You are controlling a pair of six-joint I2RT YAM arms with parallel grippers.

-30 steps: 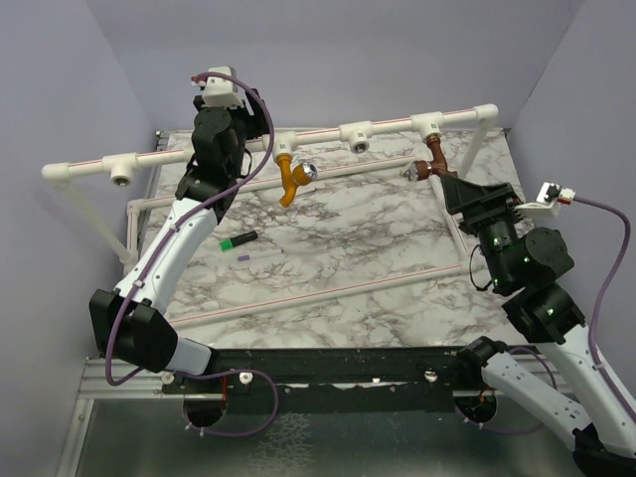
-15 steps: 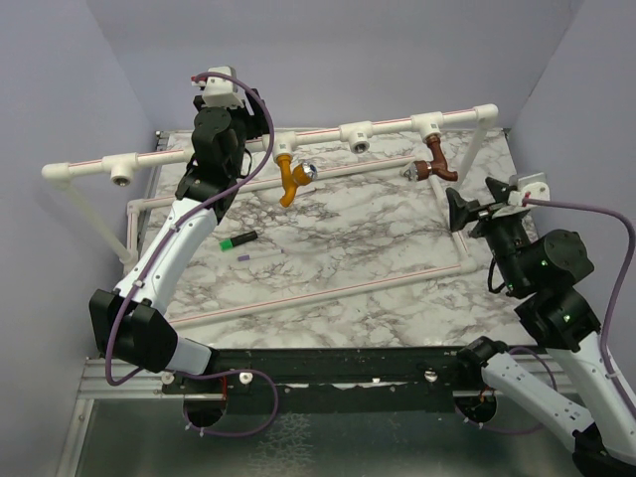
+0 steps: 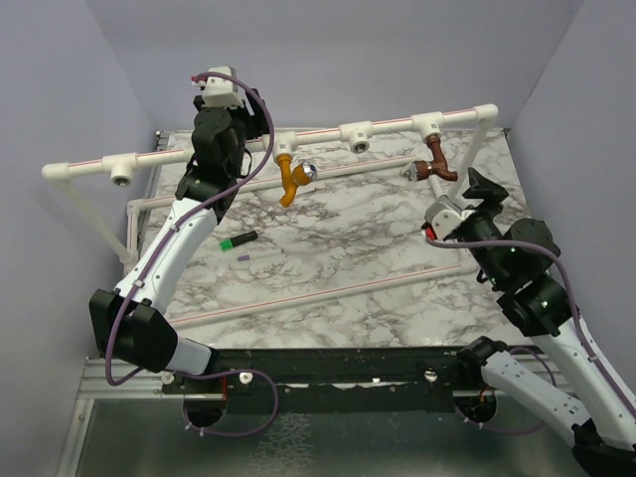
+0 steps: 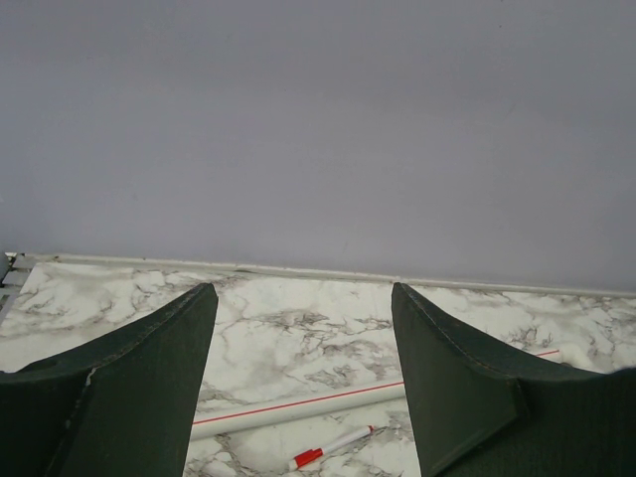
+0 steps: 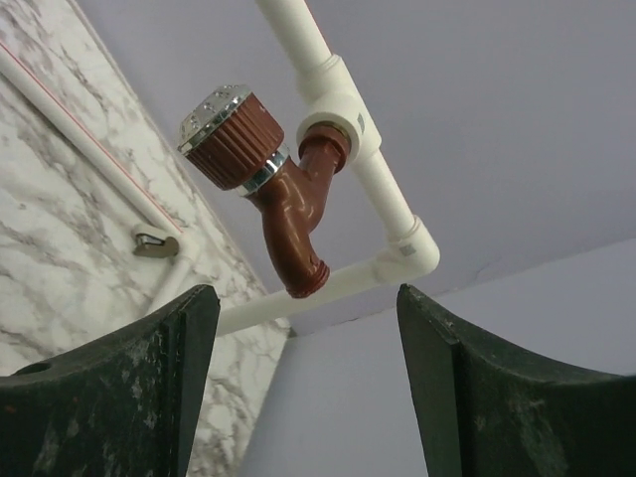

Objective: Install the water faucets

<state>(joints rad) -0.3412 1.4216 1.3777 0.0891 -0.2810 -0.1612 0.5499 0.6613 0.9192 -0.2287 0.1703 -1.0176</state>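
The orange-yellow faucet (image 3: 290, 179) with its silver knob hangs from a T-fitting on the raised white pipe rail (image 3: 318, 133). The reddish-brown faucet (image 3: 437, 162) is seated in the right T-fitting (image 3: 429, 124). In the right wrist view this faucet (image 5: 283, 209) sits in its fitting (image 5: 336, 117), spout down. My right gripper (image 3: 479, 191) (image 5: 306, 298) is open and empty, just short of the brown faucet and pointing at it. My left gripper (image 3: 246, 105) (image 4: 300, 293) is open and empty, raised left of the orange-yellow faucet and facing the back wall.
A green marker pen (image 3: 238, 240) lies on the marble table (image 3: 348, 248). Two unfilled T-fittings (image 3: 122, 177) (image 3: 356, 137) sit on the rail. Low white pipes (image 3: 328, 290) cross the table. A red-capped pen (image 4: 333, 447) lies by a pipe. Purple walls close in on three sides.
My right gripper has stayed by the reddish-brown faucet, its wrist has turned over, and its jaws have widened slightly. The left arm has not moved.
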